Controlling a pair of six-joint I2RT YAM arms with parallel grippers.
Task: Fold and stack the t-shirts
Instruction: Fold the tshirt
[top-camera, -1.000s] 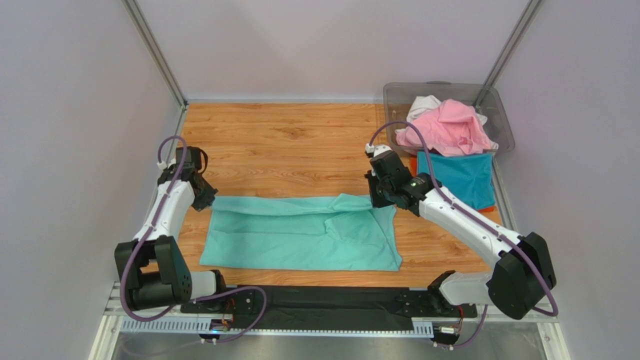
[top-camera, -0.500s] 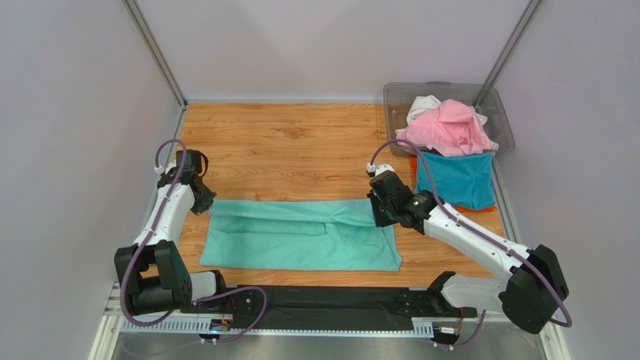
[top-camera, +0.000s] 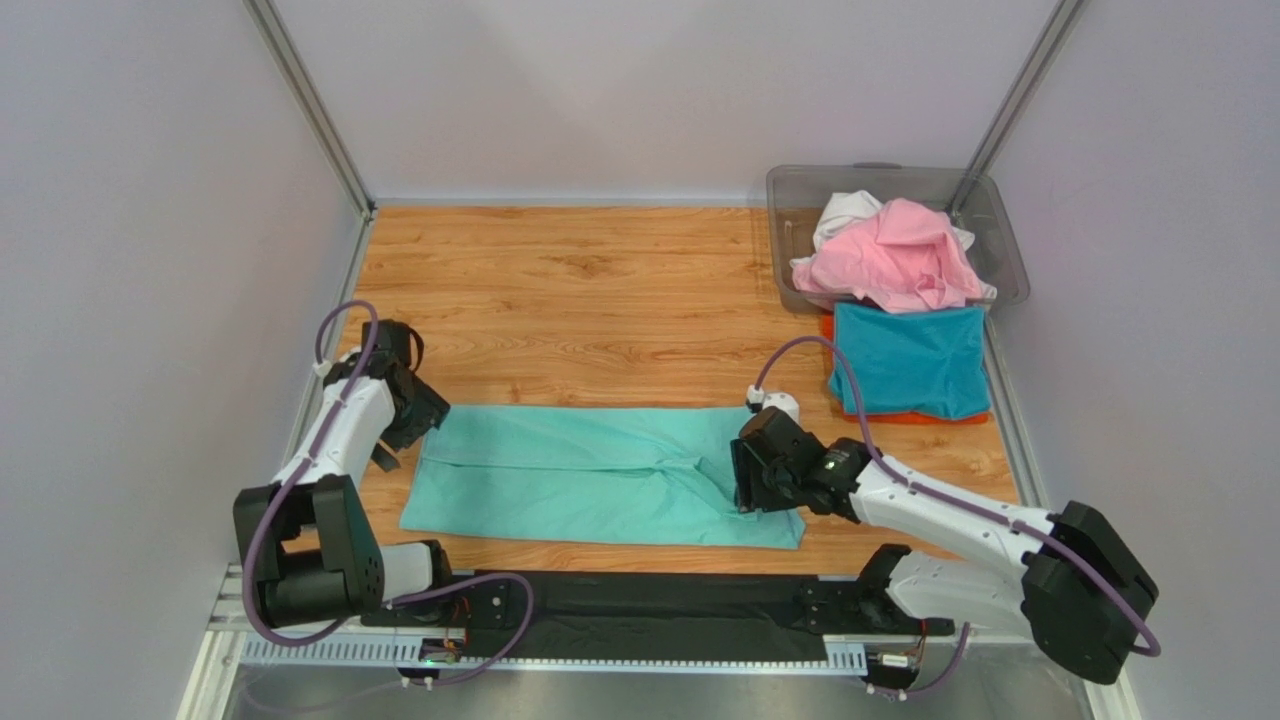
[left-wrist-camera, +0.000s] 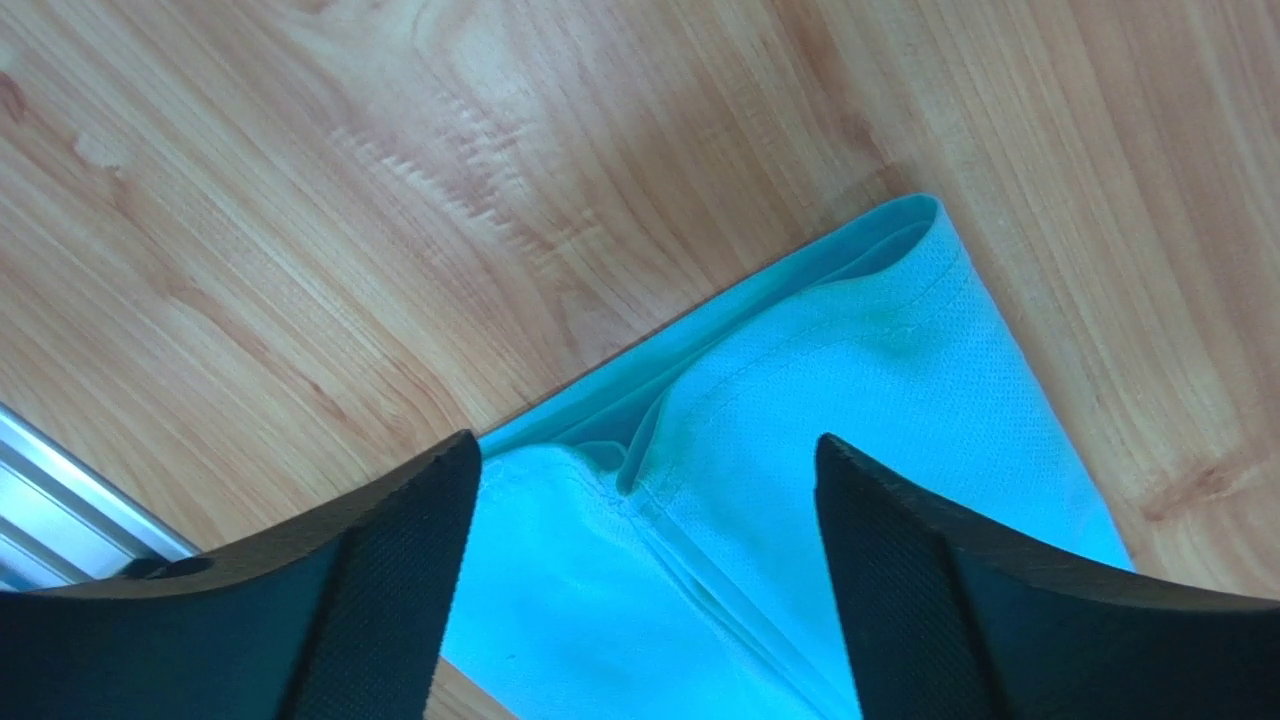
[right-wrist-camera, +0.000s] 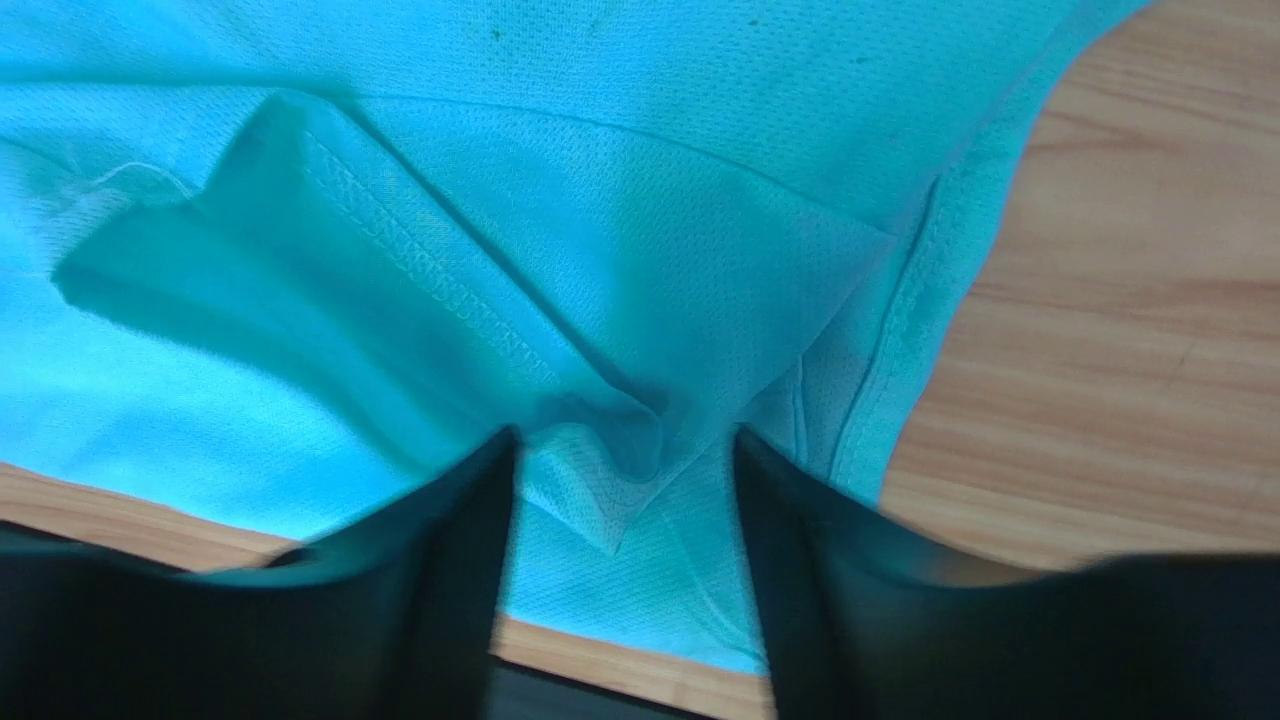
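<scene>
Top external: lengthwise fold seemingly down on mint shirt, lying near-left of bin. Left gripper agape, right gripper parted, clutching nothing. Likely calls next for regrasping ends, folding crosswise.

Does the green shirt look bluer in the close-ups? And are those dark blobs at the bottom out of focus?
Yes. Top view: soft, even light, the shirt reads mint. Left wrist view: it turns cyan; the table grain is crisp, the left claw's fingers fairly sharp. Right wrist view: weave sharp, fold shadowed, the right claw's fingers out of focus.
</scene>
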